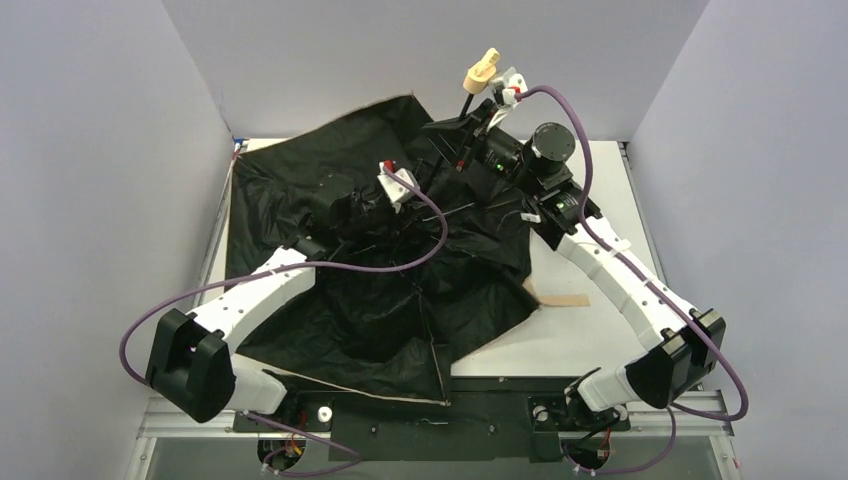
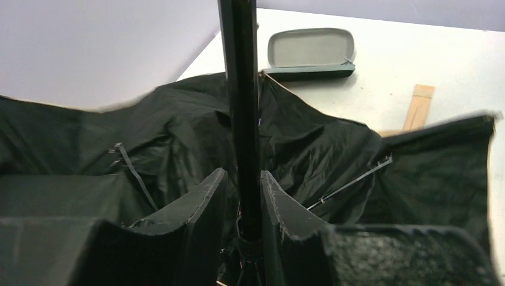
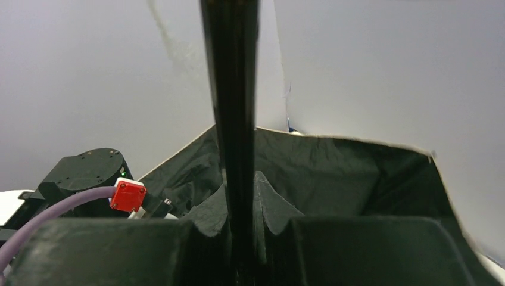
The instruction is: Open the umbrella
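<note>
**Desk:** Where is the umbrella (image 1: 380, 300) sitting?

**Operator:** I see it sprawled over the left and middle of the table (image 1: 590, 340), black underside up and wrinkled, with thin ribs (image 2: 351, 179) showing. Its shaft (image 2: 241, 89) slants up toward the back wall, and the tan handle (image 1: 483, 68) hangs in the air past the far edge.

**Desk:** And your end effectors?

**Operator:** My left end effector (image 2: 243, 179) is closed on the shaft low down amid the fabric, a finger pressed to each side. My right end effector (image 3: 241, 187) is clamped on the shaft too — higher up, just below the handle.

**Desk:** Anything else out there?

**Operator:** A grey case (image 2: 309, 50) lies open on the table beyond the canopy, and a wooden strip (image 2: 420, 107) sits near the fabric's edge.
</note>
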